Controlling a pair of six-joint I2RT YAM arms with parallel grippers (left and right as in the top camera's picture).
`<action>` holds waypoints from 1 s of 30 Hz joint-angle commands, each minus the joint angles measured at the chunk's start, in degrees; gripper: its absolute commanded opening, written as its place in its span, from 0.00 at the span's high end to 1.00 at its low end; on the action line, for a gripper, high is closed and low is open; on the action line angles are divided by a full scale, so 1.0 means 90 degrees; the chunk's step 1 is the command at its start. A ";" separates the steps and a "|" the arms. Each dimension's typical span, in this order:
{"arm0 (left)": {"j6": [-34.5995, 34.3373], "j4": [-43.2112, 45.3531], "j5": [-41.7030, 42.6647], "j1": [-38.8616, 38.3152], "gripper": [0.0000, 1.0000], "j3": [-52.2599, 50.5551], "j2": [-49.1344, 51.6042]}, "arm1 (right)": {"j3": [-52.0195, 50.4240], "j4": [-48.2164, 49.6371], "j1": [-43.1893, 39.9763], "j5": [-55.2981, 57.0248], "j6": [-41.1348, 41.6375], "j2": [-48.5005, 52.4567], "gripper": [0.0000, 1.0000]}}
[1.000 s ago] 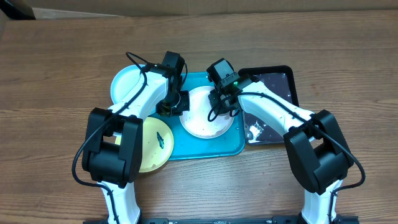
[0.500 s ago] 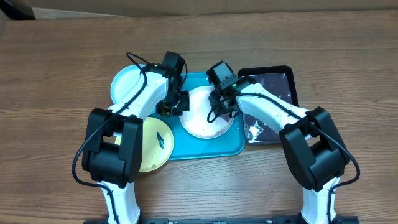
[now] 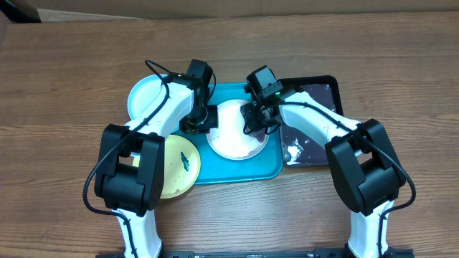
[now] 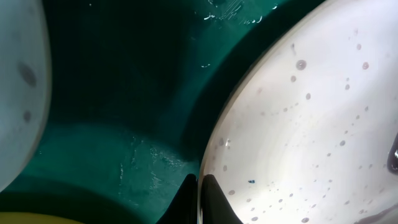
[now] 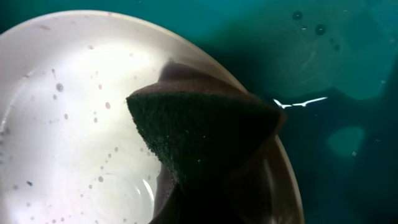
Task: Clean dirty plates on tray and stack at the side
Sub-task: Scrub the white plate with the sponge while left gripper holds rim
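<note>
Left tool (image 3: 195, 123) clenched on white plate (image 3: 233, 140) rim; right tool (image 3: 256, 120) grasping dark sponge (image 5: 199, 130), fingers hidden behind it. Teal tray (image 3: 240, 172) holds white plate at centre; blue plate (image 3: 145, 97), yellow plate (image 3: 176, 168) at tray's left edge, partly under left arm (image 3: 154, 118).

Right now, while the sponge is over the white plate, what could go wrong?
1. The white plate is wet with droplets, and the left gripper pinches only its thin rim, so the plate may slip free when the sponge pushes.
2. The right gripper holds the sponge near the plate's edge. A hard push there might tilt the plate or slide it on the wet tray.
</note>
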 commanded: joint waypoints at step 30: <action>-0.0087 0.0015 0.0066 -0.0027 0.96 0.0087 0.0073 | -0.0080 0.0248 0.0838 -0.2788 0.0202 0.0539 0.96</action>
